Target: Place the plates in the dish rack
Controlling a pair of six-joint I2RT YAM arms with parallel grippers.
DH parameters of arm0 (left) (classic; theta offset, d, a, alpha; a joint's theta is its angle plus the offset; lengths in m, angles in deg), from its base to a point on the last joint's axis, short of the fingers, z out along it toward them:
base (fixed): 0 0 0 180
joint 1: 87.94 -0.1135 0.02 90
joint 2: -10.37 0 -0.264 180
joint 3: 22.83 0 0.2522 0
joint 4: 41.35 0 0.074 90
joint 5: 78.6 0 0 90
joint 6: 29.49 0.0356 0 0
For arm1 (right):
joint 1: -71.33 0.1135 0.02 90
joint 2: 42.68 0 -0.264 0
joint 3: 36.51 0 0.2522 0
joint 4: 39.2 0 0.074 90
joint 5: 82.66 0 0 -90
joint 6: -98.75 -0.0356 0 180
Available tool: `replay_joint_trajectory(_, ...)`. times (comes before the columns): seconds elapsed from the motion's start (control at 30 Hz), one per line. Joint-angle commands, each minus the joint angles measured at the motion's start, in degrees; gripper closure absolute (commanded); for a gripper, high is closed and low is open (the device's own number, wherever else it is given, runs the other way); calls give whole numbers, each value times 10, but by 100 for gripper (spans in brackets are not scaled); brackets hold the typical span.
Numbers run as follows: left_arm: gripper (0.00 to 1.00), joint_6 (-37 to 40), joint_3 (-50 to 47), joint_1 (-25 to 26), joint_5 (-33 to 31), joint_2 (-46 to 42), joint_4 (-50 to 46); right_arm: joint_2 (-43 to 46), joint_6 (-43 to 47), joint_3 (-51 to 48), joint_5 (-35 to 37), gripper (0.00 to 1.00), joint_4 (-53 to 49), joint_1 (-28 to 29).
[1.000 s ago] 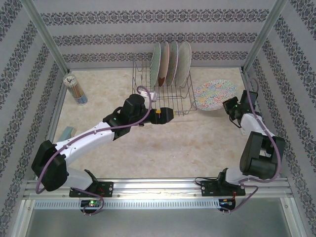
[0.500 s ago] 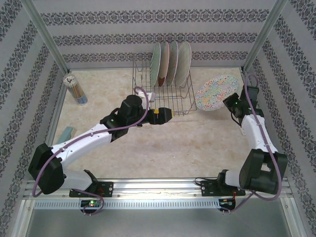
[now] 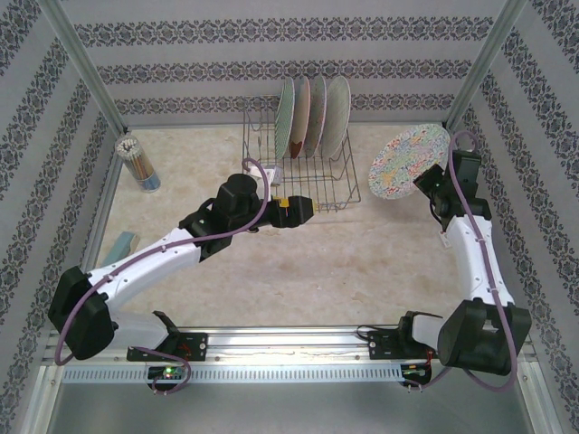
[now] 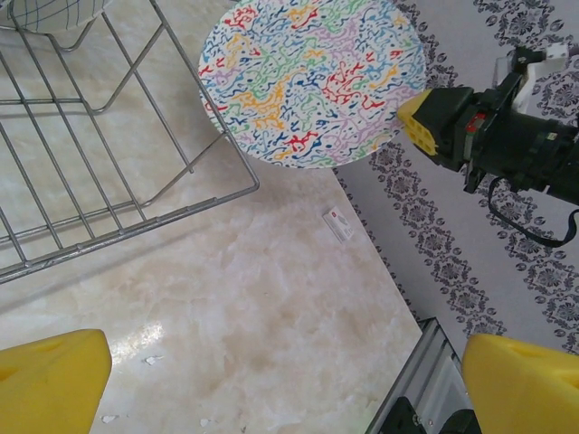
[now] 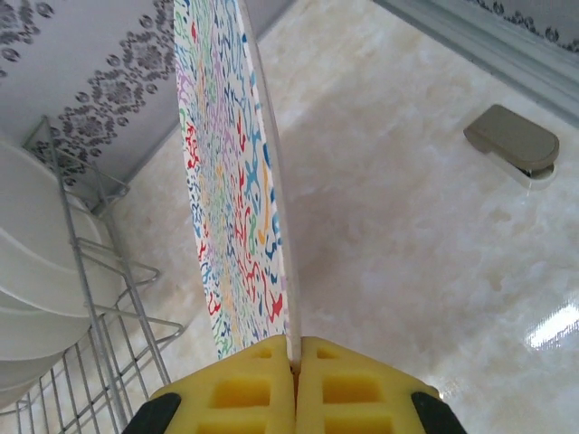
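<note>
The right hand point(image 5: 294, 357) is closed, its two yellow fingers point(image 5: 242, 391) pressed together on the rim of a multicolour floral plate point(image 5: 226, 199). The plate stands almost edge-on, rising from the fingers toward the top of the frame, its patterned face turned left. Beyond it at lower left is the wire dish rack point(image 5: 88, 298), with the pale backs of plates point(image 5: 36, 271) standing in it. A flat grey-brown piece point(image 5: 511, 140) lies on the marbled surface point(image 5: 407, 235) at right.

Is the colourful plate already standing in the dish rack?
No, the right tool grips the colourful plate by its rim, beside the dish rack.
</note>
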Motion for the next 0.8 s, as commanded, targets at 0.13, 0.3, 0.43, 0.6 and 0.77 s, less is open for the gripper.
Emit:
replay_joint_trajectory(0.13, 0, 22, 7, -7, -21, -27, -27, 54, 38, 48, 46, 100, -16, 23)
replay_joint_trajectory(0.3, 0, 34, 13, -7, -33, -44, -47, 91, 45, 57, 61, 100, -33, 35)
replay_joint_trajectory(0.43, 0, 39, 14, -7, -38, -59, -57, 120, 58, 73, 81, 100, -56, 56)
replay_joint_trajectory(0.6, 0, 44, 16, -7, -46, -77, -68, 149, 65, 97, 94, 100, -83, 79)
replay_joint_trajectory(0.77, 0, 51, 17, -7, -56, -97, -83, 167, 69, 120, 117, 100, -108, 121)
